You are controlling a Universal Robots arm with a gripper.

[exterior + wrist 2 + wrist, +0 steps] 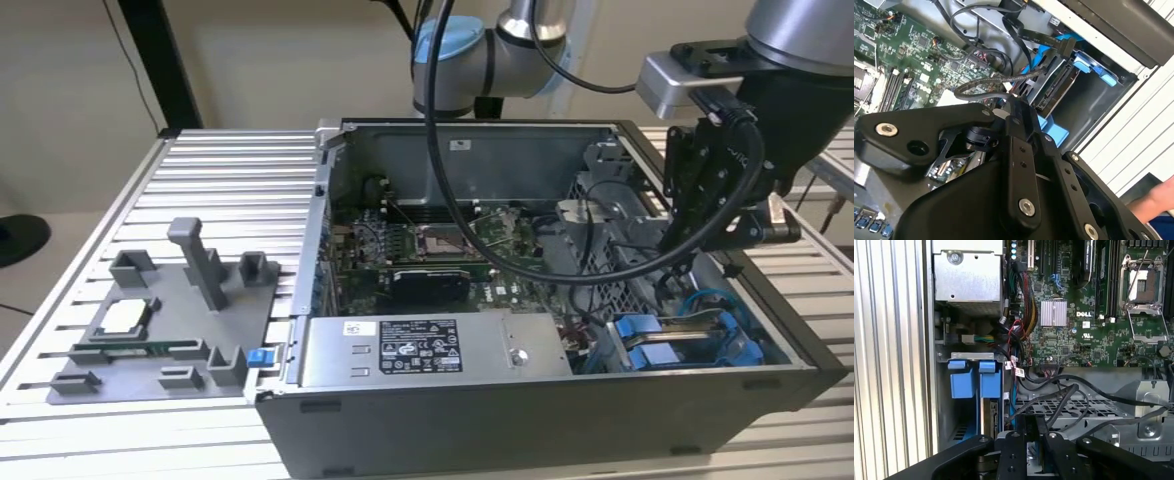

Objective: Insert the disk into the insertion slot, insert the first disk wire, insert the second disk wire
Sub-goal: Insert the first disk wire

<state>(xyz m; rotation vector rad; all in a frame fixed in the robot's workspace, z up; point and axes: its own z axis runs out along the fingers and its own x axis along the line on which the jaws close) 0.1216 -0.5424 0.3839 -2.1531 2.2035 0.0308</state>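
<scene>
- exterior view first: where is your pincer?
- my pincer (697, 240) hangs over the open computer case (534, 420), in the upper part of the exterior view's right, above the corner with the drive bay. open or closed, i cannot tell.
- and the disk?
- the disk (651, 345) stands on edge in its blue frame, low on the exterior view's right, near the silver power-supply box (427, 350). in the first wrist view it sits inside the insertion slot (946, 415), with its blue tabs toward the power-supply box.
- any wires on it?
- in the second wrist view a black wire (1024, 32) runs to a plug (1066, 47) at the disk's end. whether the plug is seated, i cannot tell. in the first wrist view more loose black wires (1064, 395) lie across the perforated cage (1094, 410), between my pincer and the motherboard (1074, 335).
</scene>
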